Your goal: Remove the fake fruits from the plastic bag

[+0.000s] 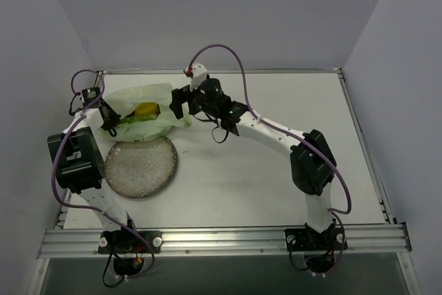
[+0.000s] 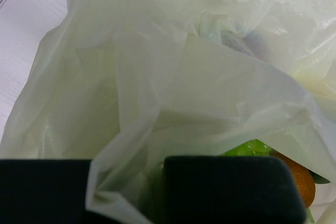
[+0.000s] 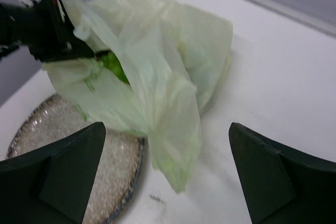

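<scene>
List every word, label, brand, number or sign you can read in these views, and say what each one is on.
No text is readable in any view.
plastic bag: a small green printed mark shows in the right wrist view, too blurred to read.
Arms, plate and table: no legible label or number is visible.

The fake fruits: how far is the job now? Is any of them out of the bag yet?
Done: nothing yet; the plate holds no fruit. In hand: the left tool is shut on the edge of the bag, and the right tool stands open beside the bag. Left: an orange fruit and a light green one show inside the bag; every fruit must come out.
</scene>
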Robot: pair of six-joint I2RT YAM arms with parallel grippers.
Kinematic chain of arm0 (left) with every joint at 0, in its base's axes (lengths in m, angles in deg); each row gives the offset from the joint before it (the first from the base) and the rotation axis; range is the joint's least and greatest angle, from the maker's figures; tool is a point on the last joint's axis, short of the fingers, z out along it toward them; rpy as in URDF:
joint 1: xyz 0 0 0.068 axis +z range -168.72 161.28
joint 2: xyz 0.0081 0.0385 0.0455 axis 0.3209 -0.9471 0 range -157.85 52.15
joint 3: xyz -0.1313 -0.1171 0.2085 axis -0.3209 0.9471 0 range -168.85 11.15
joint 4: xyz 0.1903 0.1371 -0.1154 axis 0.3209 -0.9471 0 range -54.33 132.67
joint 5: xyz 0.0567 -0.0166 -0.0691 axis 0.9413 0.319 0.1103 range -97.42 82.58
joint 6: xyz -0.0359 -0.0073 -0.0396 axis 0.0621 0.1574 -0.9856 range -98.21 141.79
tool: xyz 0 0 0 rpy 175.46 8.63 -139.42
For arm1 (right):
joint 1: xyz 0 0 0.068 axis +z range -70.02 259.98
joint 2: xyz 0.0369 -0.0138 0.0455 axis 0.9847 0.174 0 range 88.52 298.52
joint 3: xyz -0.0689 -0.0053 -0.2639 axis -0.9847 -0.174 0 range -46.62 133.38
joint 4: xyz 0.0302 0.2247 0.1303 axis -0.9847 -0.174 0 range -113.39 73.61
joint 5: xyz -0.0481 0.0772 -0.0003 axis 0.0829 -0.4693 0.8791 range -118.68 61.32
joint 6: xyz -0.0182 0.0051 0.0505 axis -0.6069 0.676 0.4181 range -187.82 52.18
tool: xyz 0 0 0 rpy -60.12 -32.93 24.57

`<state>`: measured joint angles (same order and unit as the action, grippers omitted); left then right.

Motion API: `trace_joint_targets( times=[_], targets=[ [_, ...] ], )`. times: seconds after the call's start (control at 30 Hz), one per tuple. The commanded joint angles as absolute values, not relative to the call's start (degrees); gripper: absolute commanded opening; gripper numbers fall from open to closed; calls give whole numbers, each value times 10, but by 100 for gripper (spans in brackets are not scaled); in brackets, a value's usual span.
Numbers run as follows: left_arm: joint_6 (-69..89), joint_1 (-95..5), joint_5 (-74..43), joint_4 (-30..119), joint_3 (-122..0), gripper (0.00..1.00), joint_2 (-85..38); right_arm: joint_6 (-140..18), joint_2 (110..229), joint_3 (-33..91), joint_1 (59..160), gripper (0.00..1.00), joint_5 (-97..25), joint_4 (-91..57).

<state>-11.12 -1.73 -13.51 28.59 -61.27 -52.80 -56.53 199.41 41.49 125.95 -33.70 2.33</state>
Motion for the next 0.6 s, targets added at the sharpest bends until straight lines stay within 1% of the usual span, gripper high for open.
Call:
trace_joint_targets(
  times=[0.0,0.13,0.2,0.3,0.33,0.37,0.4,0.43,0.47,0.5,0.53,0.57],
  targets=[
    [-101,-18,-129,297,-644,3,-530,-625,2072,520,1250,100,-416,-45],
    [-102,-23,-128,295,-662,2,-555,-622,2199,657,1242,100,-434,-94],
    [-101,-27,-124,294,-680,2,-566,-613,2230,709,1238,100,-420,-94],
    [-101,-41,-122,288,-709,2,-596,-593,2275,747,1232,88,-411,-81],
    [-102,-47,-121,284,-734,2,-613,-587,2284,748,1230,69,-408,-73],
    [-103,-56,-121,283,-747,3,-623,-577,2285,743,1230,53,-407,-62],
    [-103,-61,-120,283,-761,2,-632,-569,2282,719,1230,41,-405,-28],
    [-103,-68,-117,280,-792,2,-650,-560,2268,699,1227,18,-395,-9],
    [-102,-74,-116,278,-808,2,-660,-552,2256,678,1226,9,-390,7],
    [-101,-85,-116,279,-823,2,-668,-536,2242,652,1225,4,-387,44],
    [-101,-90,-115,280,-839,2,-684,-531,2207,586,1224,1,-381,68],
    [-102,-95,-119,276,-872,2,-694,-528,2187,551,1225,1,-378,110]
  ],
)
